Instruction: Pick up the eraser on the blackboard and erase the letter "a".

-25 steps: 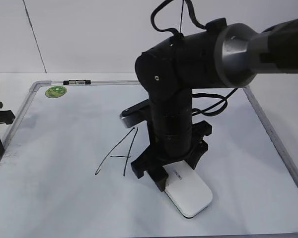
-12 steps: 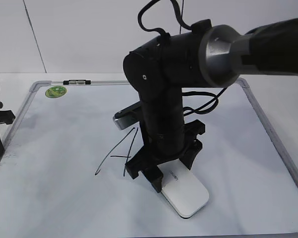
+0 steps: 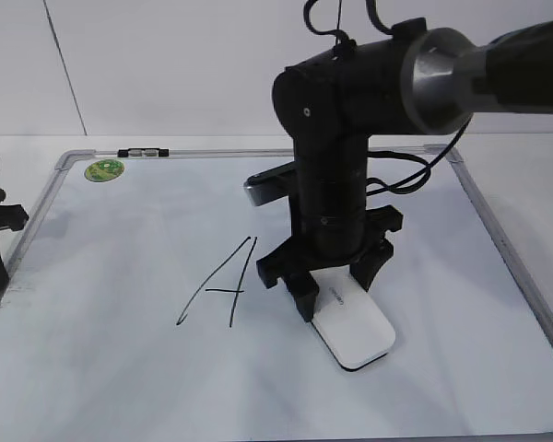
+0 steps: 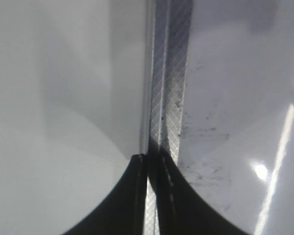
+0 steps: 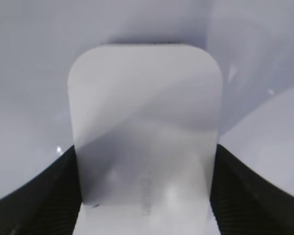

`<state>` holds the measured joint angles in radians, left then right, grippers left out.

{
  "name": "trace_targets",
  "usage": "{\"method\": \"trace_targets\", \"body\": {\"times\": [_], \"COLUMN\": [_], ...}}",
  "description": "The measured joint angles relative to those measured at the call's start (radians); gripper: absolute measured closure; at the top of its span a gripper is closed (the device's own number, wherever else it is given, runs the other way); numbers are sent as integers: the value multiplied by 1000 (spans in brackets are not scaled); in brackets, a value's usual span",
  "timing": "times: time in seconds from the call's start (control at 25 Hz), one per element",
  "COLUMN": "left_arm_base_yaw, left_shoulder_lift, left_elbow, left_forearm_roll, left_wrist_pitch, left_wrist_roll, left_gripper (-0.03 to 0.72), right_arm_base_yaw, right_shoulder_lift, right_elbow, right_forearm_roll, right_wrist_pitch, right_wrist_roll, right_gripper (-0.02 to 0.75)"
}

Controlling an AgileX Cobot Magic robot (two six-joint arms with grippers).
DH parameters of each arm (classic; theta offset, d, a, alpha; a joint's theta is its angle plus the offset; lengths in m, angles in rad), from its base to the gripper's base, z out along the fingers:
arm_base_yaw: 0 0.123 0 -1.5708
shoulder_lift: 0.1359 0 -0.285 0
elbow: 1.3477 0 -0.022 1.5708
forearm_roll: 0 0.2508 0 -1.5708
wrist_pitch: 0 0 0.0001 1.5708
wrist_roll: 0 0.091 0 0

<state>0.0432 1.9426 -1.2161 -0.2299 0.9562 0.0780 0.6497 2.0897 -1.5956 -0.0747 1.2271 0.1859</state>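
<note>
The right gripper [image 3: 330, 293] stands upright over the far end of the eraser [image 3: 355, 333], its two fingers straddling the white block's long sides. The eraser lies flat on the whiteboard [image 3: 111, 368], a little right of centre and toward the near edge, with its long axis running from far-left to near-right. The right wrist view shows this grasp plainly: the eraser [image 5: 144, 132] fills the gap between the two dark fingers [image 5: 34, 200], which press against both its flanks, so the gripper looks clenched on the eraser. The exterior view also shows the fingertips, at the eraser's two long sides.

The only writing in view is a tall, angular "A" [image 3: 223, 284], just left of the right gripper, on the bare board. No small round "a" shows in any view; it may sit behind the arm, but that cannot be told. If the target lies near that mark, the coming stroke runs leftward from the eraser, across its long axis, and the right arm is by far the nearer one.

The left gripper [image 4: 149, 191] sits at the board's left edge, well apart from the eraser. Its wrist view shows what the exterior view does not: the fingers drawn together, holding nothing, above the grey metal frame [image 4: 169, 73]. A green sticker [image 3: 103, 169] and a small marker [image 3: 142, 153] lie at the far left corner.
</note>
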Motion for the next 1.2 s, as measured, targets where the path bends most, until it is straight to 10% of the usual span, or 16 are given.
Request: {"method": "trace_targets", "body": {"times": [0.92,1.2], "left_arm_base_yaw": [0,0], "left_shoulder_lift": [0,0], "left_elbow": [0,0], "left_forearm_roll": [0,0], "left_wrist_pitch": [-2,-2], "left_wrist_roll": [0,0], "left_gripper": [671,671], "right_arm_base_yaw": [-79,-239], "right_shoulder_lift": [-197,-197], "right_elbow": [-7,-7], "right_forearm_roll": [-234,-239], "right_wrist_pitch": [-58,-23], "right_wrist_roll": [215,227], "right_gripper": [189,189]}}
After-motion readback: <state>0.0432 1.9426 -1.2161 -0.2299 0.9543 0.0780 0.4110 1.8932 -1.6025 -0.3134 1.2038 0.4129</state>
